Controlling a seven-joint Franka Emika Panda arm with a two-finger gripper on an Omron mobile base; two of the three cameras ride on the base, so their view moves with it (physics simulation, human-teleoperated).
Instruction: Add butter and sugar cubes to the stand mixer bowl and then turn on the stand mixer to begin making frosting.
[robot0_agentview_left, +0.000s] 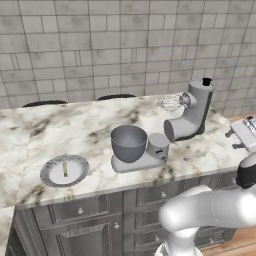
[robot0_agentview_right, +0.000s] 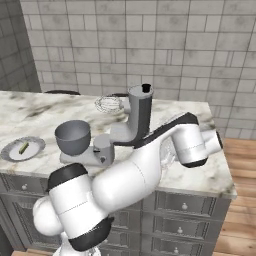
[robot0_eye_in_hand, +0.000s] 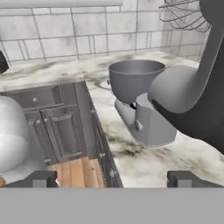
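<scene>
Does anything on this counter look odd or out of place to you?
Yes: the stand mixer has its head tilted back, so the wire whisk hangs in the air away from the stand mixer bowl. Nothing looks spilled; the butter lies on its plate.

Marble-patterned countertop (robot0_agentview_left: 90, 127) in white and brown veining, set on grey cabinets with drawers and backed by a grey tiled wall. Near the front edge toward the left end, a flat round grey plate (robot0_agentview_left: 64, 170) with the butter (robot0_agentview_left: 65, 168), a thin pale-yellow stick, lying on it. Around the middle, close to the front edge, the stand mixer (robot0_agentview_left: 190, 117) on its light-grey flat base, head tilted back, wire whisk raised. On that base, the stand mixer bowl (robot0_agentview_left: 128, 143), deep and grey, upright, well apart from the plate.
</scene>
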